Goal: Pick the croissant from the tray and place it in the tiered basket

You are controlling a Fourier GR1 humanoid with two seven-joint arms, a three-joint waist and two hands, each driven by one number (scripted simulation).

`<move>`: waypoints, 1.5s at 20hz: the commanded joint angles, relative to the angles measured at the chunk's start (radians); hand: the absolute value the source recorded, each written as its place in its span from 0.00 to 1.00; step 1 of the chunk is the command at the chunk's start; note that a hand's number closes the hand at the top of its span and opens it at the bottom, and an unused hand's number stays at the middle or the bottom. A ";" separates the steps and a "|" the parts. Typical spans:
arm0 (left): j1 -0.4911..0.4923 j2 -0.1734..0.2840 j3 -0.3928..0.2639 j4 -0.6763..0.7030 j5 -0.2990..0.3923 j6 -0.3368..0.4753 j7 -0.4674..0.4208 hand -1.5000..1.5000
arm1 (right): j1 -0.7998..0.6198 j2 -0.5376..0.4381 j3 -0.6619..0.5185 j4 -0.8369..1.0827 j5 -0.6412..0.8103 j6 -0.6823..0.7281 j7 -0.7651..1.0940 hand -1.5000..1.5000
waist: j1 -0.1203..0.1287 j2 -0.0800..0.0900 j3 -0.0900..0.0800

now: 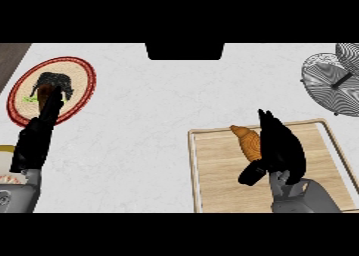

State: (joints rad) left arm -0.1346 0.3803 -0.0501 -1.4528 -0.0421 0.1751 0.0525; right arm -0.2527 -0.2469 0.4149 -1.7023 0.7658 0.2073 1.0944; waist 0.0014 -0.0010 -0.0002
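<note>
The right robot hand (pixel 279 145) is hovering low over the wooden tray (pixel 217 186), its fingers lying straight and pressed together, pointing away from the robot, with the thumb dropped below the palm; it is not pinching anything, though its inner edge is touching or very nearly touching the croissant (pixel 246 141). The croissant is lying on the tray just to the left of that hand, its long axis running roughly parallel to the fingers, which suggests the hand is being lined up alongside the pastry so that fingers and thumb can close across its narrow width. Whether the palm is already resting against the crust cannot be told from this angle. Up and to the right of the hand, well apart at the edge of the white tabletop (pixel 167 100), the tiered basket (pixel 335 80) is standing with its wire trays fanned out, so a lift and a carry in that direction are still to come. Far to the left, the left robot hand (pixel 47 111) is resting with fingers straight, reaching over a red-rimmed woven plate (pixel 78 75) carrying dark food (pixel 53 81), and it is playing no part in the pick.
</note>
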 commanded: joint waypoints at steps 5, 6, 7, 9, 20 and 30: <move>0.014 -0.037 0.007 0.004 -0.055 0.009 -0.014 0.50 | 0.005 0.047 -0.069 0.056 0.018 0.086 0.046 0.00 | 0.001 0.000 0.000; 0.001 -0.038 0.019 0.017 -0.038 -0.013 -0.013 0.50 | 0.003 0.082 -0.041 0.107 0.070 0.036 0.040 0.00 | 0.001 0.001 0.000; -0.031 -0.029 0.044 0.066 -0.033 -0.029 -0.033 0.50 | -0.047 0.077 -0.086 0.133 0.045 0.074 0.018 0.00 | 0.000 0.002 0.000; -0.034 -0.071 0.008 0.024 -0.073 0.008 0.010 0.50 | -0.037 0.130 -0.055 0.104 0.074 0.082 0.073 0.00 | -0.001 0.001 0.000; 0.023 -0.078 0.044 -0.027 -0.079 -0.036 0.002 0.50 | -0.052 0.182 -0.099 0.373 0.038 0.099 -0.147 1.00 | 0.008 0.003 0.000; 0.028 -0.095 0.071 -0.050 -0.106 -0.051 0.014 0.50 | -0.026 0.173 -0.140 0.272 0.097 0.057 -0.196 1.00 | 0.002 0.000 0.000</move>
State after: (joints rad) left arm -0.1450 0.2922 0.0198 -1.4504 -0.1405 0.1290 0.0581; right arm -0.2932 -0.1073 0.3068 -1.4405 0.8684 0.3071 0.9058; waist 0.0003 -0.0077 -0.0058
